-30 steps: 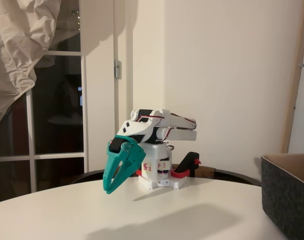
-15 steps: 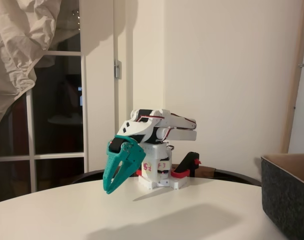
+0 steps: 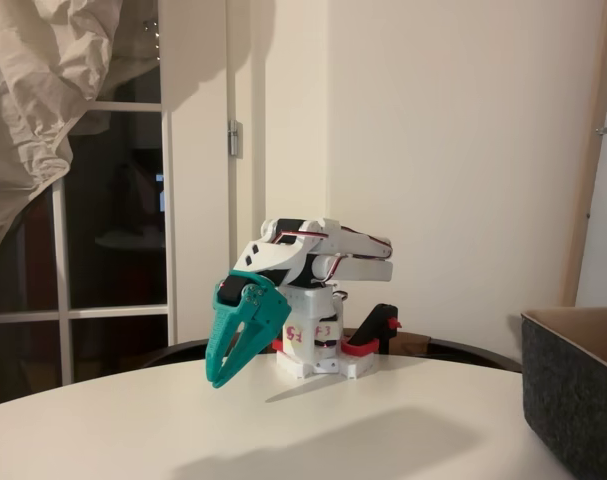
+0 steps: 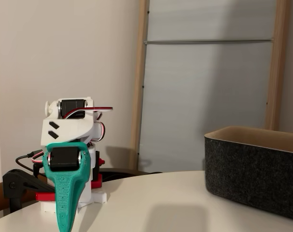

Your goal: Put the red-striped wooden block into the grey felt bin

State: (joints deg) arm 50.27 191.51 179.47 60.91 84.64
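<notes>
Table (image 3: pixel 383 430) under me is white and round, and I sit folded over my white base (image 3: pixel 313 350) near its far edge. My gripper (image 3: pixel 217 379) is teal and hangs nose-down, its tip just above the tabletop; in a fixed view it slants down and to the left, while in a fixed view from the front (image 4: pixel 64 227) it points straight down at the lower edge of the picture. My jaws meet at the tips, with a narrow gap between them higher up, and nothing is held between them.

The grey felt bin (image 3: pixel 578 400) stands on the table well apart from me, at the right edge in both fixed views (image 4: pixel 252 179). It is upright, its open mouth facing up, its dark speckled walls straight and the lighter tan inner side showing along the rim. In the front-on picture its long side runs off past the right edge. I cannot see down into it from either camera.

A black clamp (image 3: pixel 381 328) with red parts sits beside my base.
</notes>
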